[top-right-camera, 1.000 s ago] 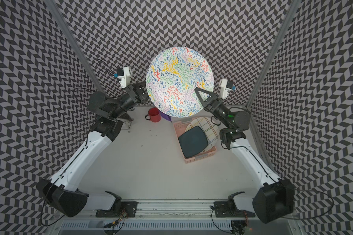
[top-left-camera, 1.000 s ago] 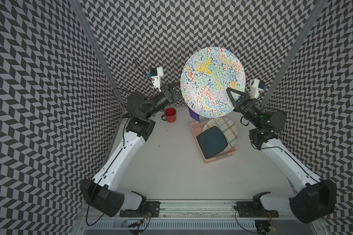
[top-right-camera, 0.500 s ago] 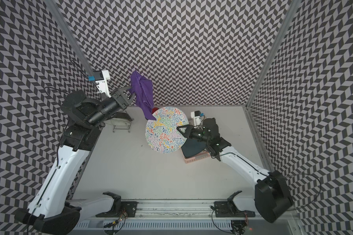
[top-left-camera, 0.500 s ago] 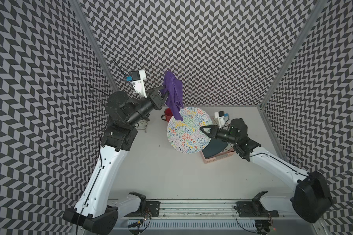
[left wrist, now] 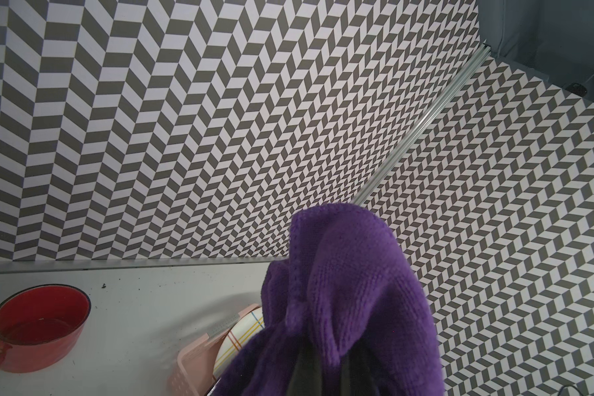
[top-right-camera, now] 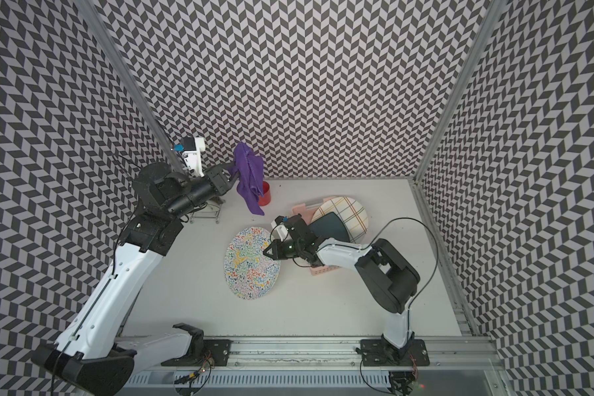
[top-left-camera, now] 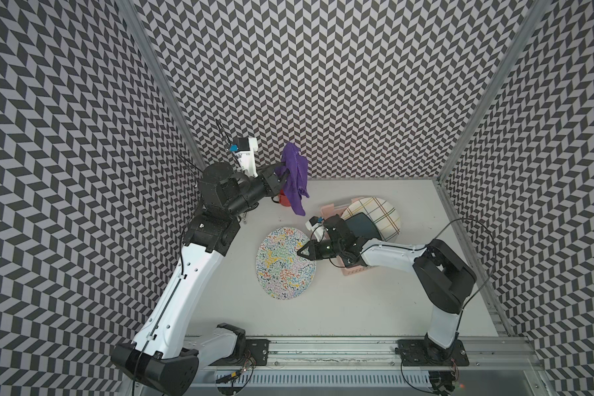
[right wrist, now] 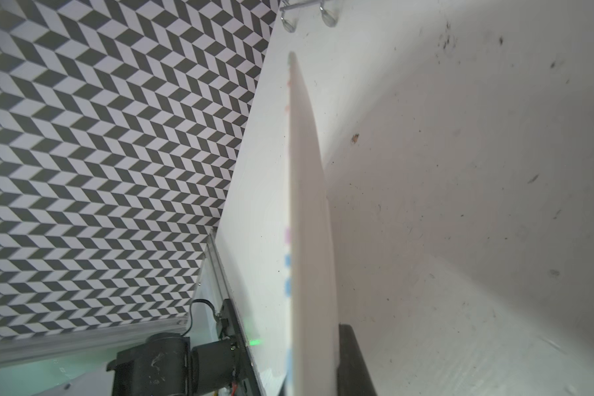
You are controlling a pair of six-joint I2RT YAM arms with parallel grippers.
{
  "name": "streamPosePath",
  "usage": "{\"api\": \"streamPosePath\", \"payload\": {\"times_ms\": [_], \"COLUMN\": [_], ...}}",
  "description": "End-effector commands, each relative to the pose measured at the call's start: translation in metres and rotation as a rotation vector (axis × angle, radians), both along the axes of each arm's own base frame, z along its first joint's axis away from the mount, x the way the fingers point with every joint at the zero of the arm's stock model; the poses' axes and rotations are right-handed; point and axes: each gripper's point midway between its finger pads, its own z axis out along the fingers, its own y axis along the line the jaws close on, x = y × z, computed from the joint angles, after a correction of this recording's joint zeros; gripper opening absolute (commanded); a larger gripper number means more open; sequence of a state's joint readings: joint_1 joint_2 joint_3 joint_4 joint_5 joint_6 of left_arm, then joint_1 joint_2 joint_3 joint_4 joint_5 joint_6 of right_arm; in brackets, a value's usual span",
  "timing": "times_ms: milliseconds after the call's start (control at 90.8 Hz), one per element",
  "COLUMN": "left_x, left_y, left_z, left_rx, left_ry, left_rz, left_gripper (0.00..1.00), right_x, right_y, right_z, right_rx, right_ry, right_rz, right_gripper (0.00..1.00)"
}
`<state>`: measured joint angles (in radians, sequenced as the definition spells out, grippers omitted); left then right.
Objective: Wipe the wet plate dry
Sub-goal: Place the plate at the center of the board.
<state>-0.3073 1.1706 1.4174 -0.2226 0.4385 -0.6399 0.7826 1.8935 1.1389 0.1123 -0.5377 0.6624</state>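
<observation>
1. Right gripper [top-left-camera: 303,254]: jaws clamped on the rim of the plate [top-left-camera: 284,264], on its basket side. The plate is round, white, covered in many-coloured squiggles. It lies over the middle of the table [top-left-camera: 357,308], patterned face upward and tilted. The right wrist view shows it edge-on, with one dark finger [right wrist: 354,360] pressed against one side. Whether its far edge touches the table cannot be told.

2. Left gripper [top-left-camera: 282,174]: jaws clenched on a purple cloth [top-left-camera: 297,178], held up near the back wall. The cloth hangs loose below the fingers, well apart from the plate.

3. Red cup [top-right-camera: 264,198]: on the table at the back, partly hidden behind the hanging cloth in both top views.

4. Pink basket [top-left-camera: 354,271]: on the table just beside the plate, partly under the right arm. It holds a checked plate [top-left-camera: 379,212] and a dark plate [top-left-camera: 364,224], both leaning, the dark one in front.

5. Wire rack [top-right-camera: 208,210]: on the table under the left arm, near the back corner.
</observation>
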Motion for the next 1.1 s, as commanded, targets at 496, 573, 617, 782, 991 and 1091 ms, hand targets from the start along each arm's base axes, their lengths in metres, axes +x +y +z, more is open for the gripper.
{"api": "streamPosePath", "payload": {"times_ms": [496,573,617,782,991,1091], "left_x": [-0.006,-0.005,-0.005,0.0,0.01,0.013], "left_y": [0.011,0.011,0.011,0.01,0.002,-0.015], "left_z": [-0.006,-0.004,-0.004,-0.008,-0.054,-0.087], "left_rx": [0.047,0.05,0.053,0.065,0.081,0.121], "left_ry": [-0.004,-0.007,-0.009,-0.004,0.09,0.123], "left_rz": [0.053,0.054,0.056,0.062,0.042,-0.011], "left_gripper": [0.0,0.0,0.0,0.0,0.0,0.0], "right_x": [0.033,0.034,0.035,0.063,0.118,0.128], "right_y": [-0.036,-0.041,-0.046,-0.104,-0.272,-0.33], "right_z": [0.013,0.055,0.077,0.142,0.16,0.144], "right_rx": [-0.259,-0.199,-0.169,-0.078,-0.12,-0.171], "right_ry": [-0.218,-0.284,-0.315,-0.372,-0.382,-0.319], "right_rz": [-0.132,-0.152,-0.171,-0.342,-0.655,-0.737], "right_gripper": [0.71,0.77,0.8,0.79,0.71,0.7]}}
